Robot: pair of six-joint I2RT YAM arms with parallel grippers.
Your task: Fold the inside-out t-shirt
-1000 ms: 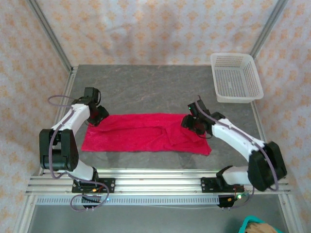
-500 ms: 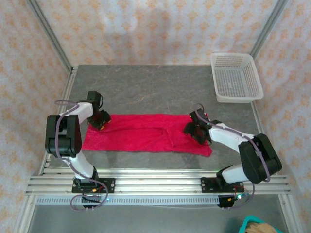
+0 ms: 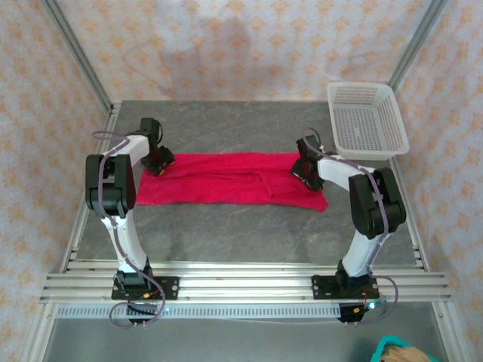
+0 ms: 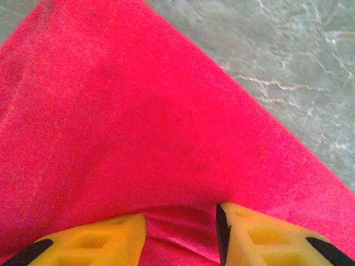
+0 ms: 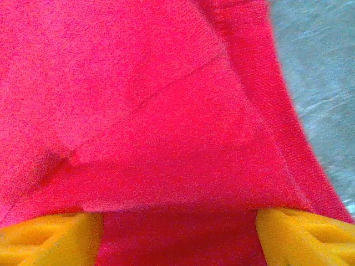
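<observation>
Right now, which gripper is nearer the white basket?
Right. The right gripper sits by the basket's front-left corner; the left gripper is across the table at the t-shirt's other end.

Left arm (image 3: 112,188): upper link stands steep above its base, elbow high, forearm reaching forward and inward over the table. Wrist pitches down. Left gripper (image 3: 159,161) sits low at the table surface. Wrist view: its yellow fingers (image 4: 100,238) stand a little apart, resting on a bunched fold of the inside-out t-shirt (image 3: 226,181).

Right arm (image 3: 373,204): mirrors the left, upper link steep, elbow high, forearm angled forward and inward. Right gripper (image 3: 303,169) sits low, pointing toward the left arm's side. Wrist view: yellow fingers (image 5: 50,235) sit at either lower corner, wider apart than the left pair, with red fabric spanning the gap and lying loose between them.

Both grippers lie at about the same depth on the table, well apart.
</observation>
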